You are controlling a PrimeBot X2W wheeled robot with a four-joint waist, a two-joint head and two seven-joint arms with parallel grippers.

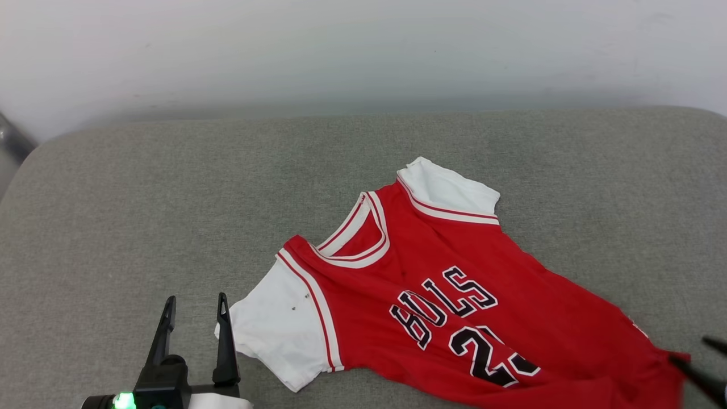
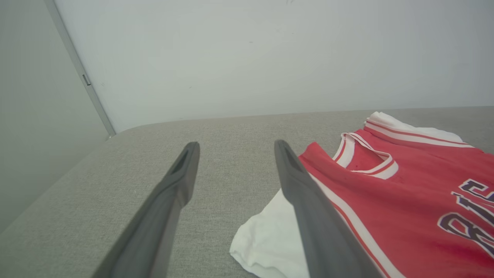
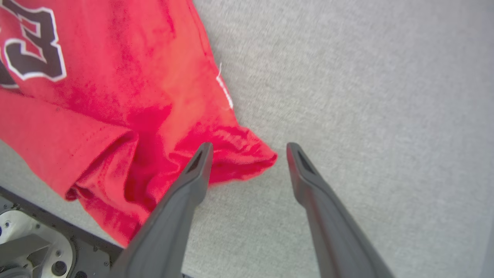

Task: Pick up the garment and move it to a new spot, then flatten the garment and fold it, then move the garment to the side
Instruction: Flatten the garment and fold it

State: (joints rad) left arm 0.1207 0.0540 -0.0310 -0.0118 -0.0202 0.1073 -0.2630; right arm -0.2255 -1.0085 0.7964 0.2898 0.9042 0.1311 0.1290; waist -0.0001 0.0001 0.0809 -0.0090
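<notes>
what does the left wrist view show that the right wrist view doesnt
Left wrist view: the red soft jersey shirt with its white short sleeve, red-white striped neckline, the pale wall, the open left gripper by that sleeve. Right wrist view: the shirt's bunched red bottom corner between the fingertips of the open right gripper, and the robot's pale metal base. Both: red fabric with black white-outlined characters on the grey woven cushion.

Bright, even light falls on the grey woven-fabric surface (image 1: 170,199), shadows faint; the red soft-fabric jersey (image 3: 115,96) looks smeared and oversaturated in the right wrist view.
</notes>
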